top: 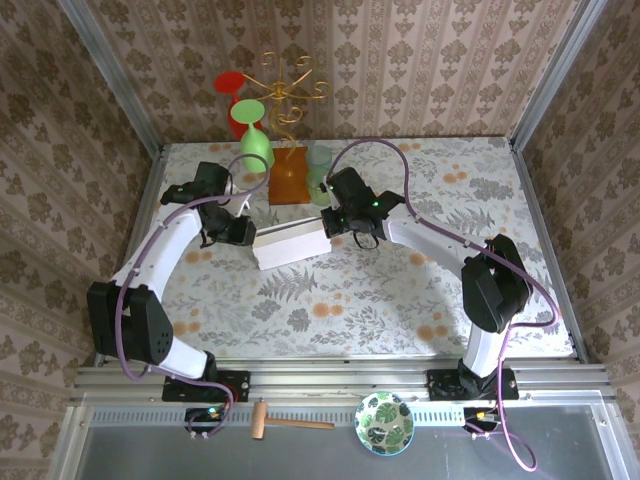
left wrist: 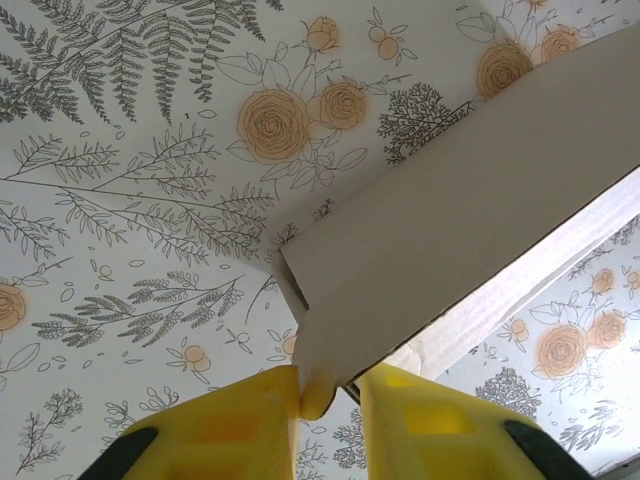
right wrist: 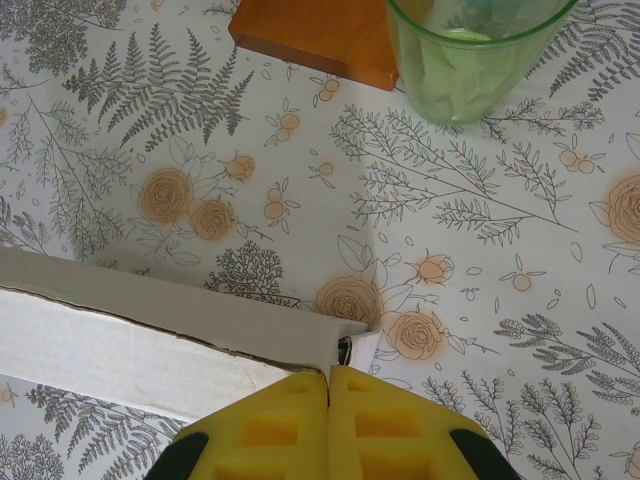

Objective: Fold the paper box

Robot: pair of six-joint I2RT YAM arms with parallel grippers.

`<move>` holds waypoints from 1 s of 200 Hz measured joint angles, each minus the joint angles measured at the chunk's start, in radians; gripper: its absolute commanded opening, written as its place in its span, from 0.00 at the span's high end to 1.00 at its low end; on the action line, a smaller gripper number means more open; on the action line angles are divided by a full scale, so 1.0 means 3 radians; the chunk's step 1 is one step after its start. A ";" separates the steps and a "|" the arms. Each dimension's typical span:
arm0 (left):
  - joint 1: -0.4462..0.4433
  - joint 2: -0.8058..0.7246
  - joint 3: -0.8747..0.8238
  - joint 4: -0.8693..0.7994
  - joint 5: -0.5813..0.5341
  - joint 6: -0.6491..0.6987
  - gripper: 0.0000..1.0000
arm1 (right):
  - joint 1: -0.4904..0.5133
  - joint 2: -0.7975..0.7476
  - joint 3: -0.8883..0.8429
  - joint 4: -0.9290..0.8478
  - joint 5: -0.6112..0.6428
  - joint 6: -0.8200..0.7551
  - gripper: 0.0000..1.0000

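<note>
- On the middle of the bench (top: 400, 290), a little toward its far edge, the paper box (top: 290, 245) sits between the two arms as a long pale cardboard shape, its long sides running roughly left to right.
- The left tool (left wrist: 330, 385) is at the box's left end. Its yellow fingers (left wrist: 250, 420) stand a narrow gap apart with a corner of a cardboard flap poking down into that gap. Whether they actually pinch the flap, I cannot tell.
- The right tool (right wrist: 329, 375) is at the box's right end, its fingers pressed together. Their tips are right at the box's corner, where a torn-looking edge and a small flap end.
- Near the far edge stands an orange block (top: 288, 175), with an upright green glass (right wrist: 470, 55) just beside its right side, well apart from the box.
- Behind the block a gold wire stand (top: 285, 90) carries a tilted green goblet (top: 253, 135) and a red one (top: 230, 82).
</note>
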 measured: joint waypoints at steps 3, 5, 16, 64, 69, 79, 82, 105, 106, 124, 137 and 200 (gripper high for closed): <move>-0.0005 0.0000 0.0000 0.0003 0.0000 -0.0004 0.79 | 0.0000 0.0000 0.0000 0.0001 0.0000 0.0000 1.00; -0.0010 0.0000 0.0000 0.0004 0.0000 -0.0004 0.79 | 0.0000 0.0000 0.0000 0.0000 0.0000 0.0000 1.00; -0.0033 0.0006 0.0000 0.0008 -0.0001 -0.0010 0.80 | 0.0000 0.0000 0.0000 0.0000 0.0000 0.0000 1.00; -0.0047 0.0031 0.0011 0.0006 -0.0056 -0.0064 0.91 | -0.0001 0.0003 0.0000 0.0000 0.0000 0.0000 1.00; -0.0047 0.0031 0.0018 0.0008 -0.0064 -0.0074 0.93 | -0.0003 0.0003 0.0000 0.0000 0.0000 0.0000 1.00; -0.0047 0.0032 0.0023 0.0008 -0.0067 -0.0080 0.95 | -0.0006 0.0006 0.0008 -0.0003 0.0000 0.0000 1.00; -0.0047 0.0032 0.0024 0.0006 -0.0066 -0.0086 0.96 | -0.0006 0.0006 0.0011 -0.0004 0.0000 0.0000 1.00; -0.0048 0.0038 0.0038 0.0001 -0.0066 -0.0097 0.98 | -0.0008 0.0013 0.0018 -0.0010 0.0000 0.0000 1.00; -0.0048 0.0041 0.0039 0.0001 -0.0065 -0.0098 0.98 | -0.0008 0.0013 0.0019 -0.0010 0.0000 0.0000 1.00; -0.0048 0.0065 0.0075 -0.0029 -0.0062 -0.0127 1.00 | -0.0010 0.0013 0.0020 -0.0022 0.0000 0.0000 1.00; -0.0048 0.0084 0.0103 -0.0051 -0.0061 -0.0155 1.00 | -0.0010 0.0013 0.0022 -0.0029 0.0000 0.0000 1.00; -0.0046 0.0168 0.0237 -0.0298 0.0108 -0.0417 1.00 | -0.0019 0.0037 0.0062 -0.0057 0.0027 0.0015 1.00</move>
